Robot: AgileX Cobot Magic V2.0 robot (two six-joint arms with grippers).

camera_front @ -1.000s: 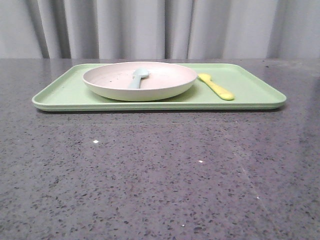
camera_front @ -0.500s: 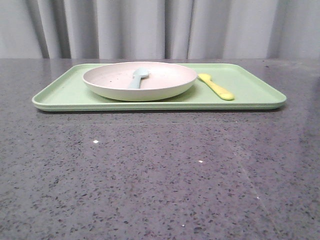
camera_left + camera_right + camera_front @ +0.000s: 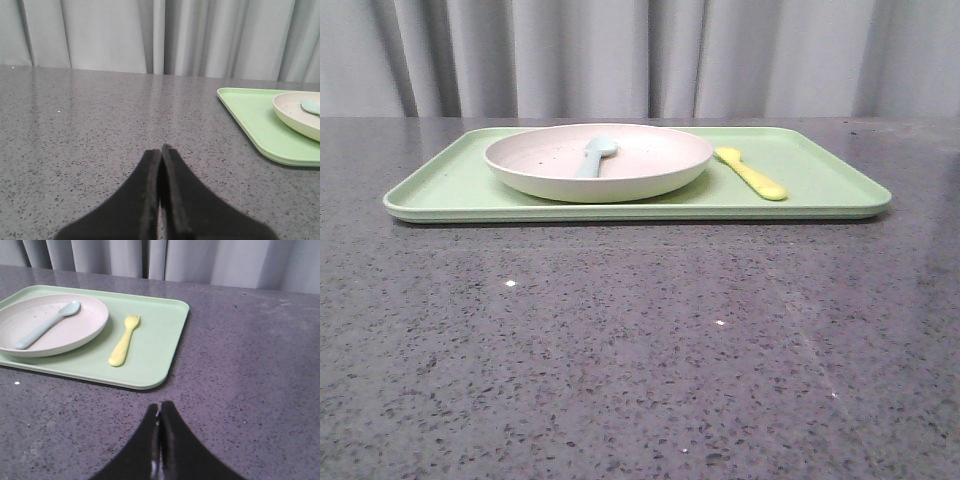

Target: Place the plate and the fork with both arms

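The pale pinkish-cream plate (image 3: pixel 620 165) sits on the left half of a light-green tray (image 3: pixel 820 190) at the far side of the table. The yellow fork (image 3: pixel 752 174) lies on the tray just right of the plate. Both show in the right wrist view: plate (image 3: pixel 75 332), fork (image 3: pixel 124 341). The plate's edge (image 3: pixel 295 112) shows in the left wrist view. My left gripper (image 3: pixel 160 150) is shut and empty over bare table, left of the tray. My right gripper (image 3: pixel 160 407) is shut and empty, in front of the tray's right part. Neither gripper shows in the front view.
A pale blue-green spoon (image 3: pixel 597 156) lies in the plate, also in the right wrist view (image 3: pixel 45 326). The dark speckled tabletop (image 3: pixel 640 340) stretches in front of the tray. Grey curtains (image 3: pixel 640 55) hang behind the table.
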